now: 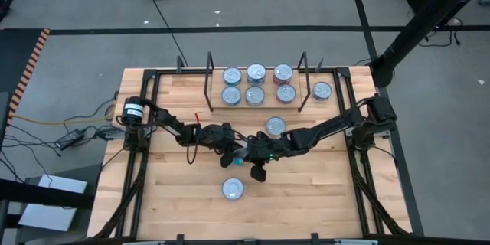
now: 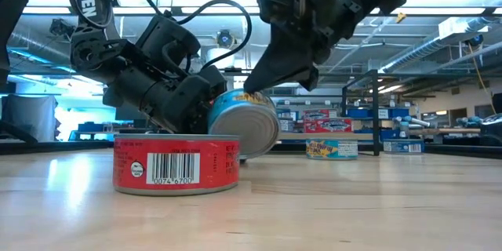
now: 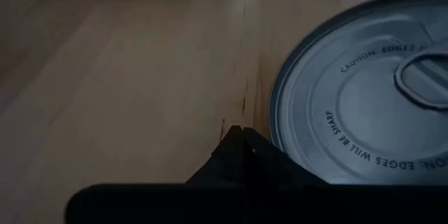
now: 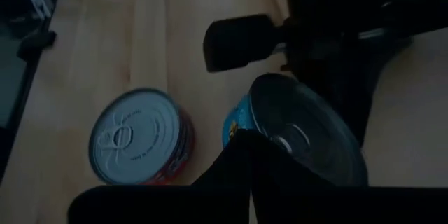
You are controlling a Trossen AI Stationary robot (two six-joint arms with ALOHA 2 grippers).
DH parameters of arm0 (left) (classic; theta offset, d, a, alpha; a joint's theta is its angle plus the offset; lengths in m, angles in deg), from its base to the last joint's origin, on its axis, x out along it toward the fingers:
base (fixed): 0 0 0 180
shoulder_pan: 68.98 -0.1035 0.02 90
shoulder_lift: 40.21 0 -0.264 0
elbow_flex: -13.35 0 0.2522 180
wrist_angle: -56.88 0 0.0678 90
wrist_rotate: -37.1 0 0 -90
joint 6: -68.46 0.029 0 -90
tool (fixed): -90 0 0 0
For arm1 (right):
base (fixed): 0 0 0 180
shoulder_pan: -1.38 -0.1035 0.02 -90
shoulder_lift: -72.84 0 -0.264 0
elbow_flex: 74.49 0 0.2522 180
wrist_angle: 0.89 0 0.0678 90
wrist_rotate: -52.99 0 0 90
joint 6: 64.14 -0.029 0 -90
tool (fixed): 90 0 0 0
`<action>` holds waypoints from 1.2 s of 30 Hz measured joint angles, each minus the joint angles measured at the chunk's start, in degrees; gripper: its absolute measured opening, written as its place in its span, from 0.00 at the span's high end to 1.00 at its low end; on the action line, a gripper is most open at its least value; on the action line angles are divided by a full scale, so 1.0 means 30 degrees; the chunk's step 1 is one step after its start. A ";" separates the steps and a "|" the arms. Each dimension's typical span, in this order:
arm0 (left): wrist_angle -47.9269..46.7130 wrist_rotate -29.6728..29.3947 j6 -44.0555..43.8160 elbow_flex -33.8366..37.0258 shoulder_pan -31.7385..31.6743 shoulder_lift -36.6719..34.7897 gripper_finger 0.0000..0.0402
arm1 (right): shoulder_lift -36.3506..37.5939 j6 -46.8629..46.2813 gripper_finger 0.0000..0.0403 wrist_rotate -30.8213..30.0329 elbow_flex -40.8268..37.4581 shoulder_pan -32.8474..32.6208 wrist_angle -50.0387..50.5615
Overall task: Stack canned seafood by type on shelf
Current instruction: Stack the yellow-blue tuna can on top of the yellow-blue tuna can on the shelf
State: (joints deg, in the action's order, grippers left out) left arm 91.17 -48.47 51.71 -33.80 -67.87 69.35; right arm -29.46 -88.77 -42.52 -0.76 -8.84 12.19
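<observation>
Both grippers closed at blue tin, tipped on edge mid-table, on the near side of shelf [image 1: 256, 107].
L gripper [image 2: 196, 110] & R gripper [image 2: 271, 70] press fingers-together against blue tin [image 2: 247, 121]; neither seems to clamp it. Best bet: lay it flat first, then re-grip across sides. Red tin [image 2: 176, 165] lies nearer cam than blue tin, barcode "0074 6700". Lid reads "CAUTION: EDGES… SHARP".

The table [image 2: 376, 212] is pale wood with a smooth, faintly glossy finish; the red tin [image 2: 176, 164] wears a glossy label; the teal tin's [image 3: 364, 98] lid is shiny metal.
</observation>
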 joint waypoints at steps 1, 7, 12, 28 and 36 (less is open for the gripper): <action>0.0000 0.0055 0.0001 0.0000 0.0000 0.0000 1.00 | 0.0035 -0.0179 0.99 -0.0023 0.0007 0.0060 -0.0007; -0.0051 0.0283 0.0395 0.0000 0.0007 0.0000 1.00 | 0.0035 -0.1100 0.99 0.0006 0.0015 0.0270 -0.0055; -0.0051 0.0488 0.0871 0.0000 0.0007 0.0000 1.00 | 0.0028 -0.1507 0.99 -0.0002 0.0015 0.0295 0.0017; 0.0071 0.1630 0.0771 -0.0044 0.0280 -0.0051 1.00 | -0.0118 -0.2806 0.99 0.0027 0.0306 0.1232 0.0532; 0.0143 0.1343 0.0530 -0.0050 0.0204 -0.0269 1.00 | 0.0858 -0.1808 0.98 0.1295 0.0326 0.0801 0.1545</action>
State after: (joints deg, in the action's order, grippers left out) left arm 91.60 -44.44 53.30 -33.95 -67.26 68.55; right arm -26.89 -94.19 -38.64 0.22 -6.44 16.83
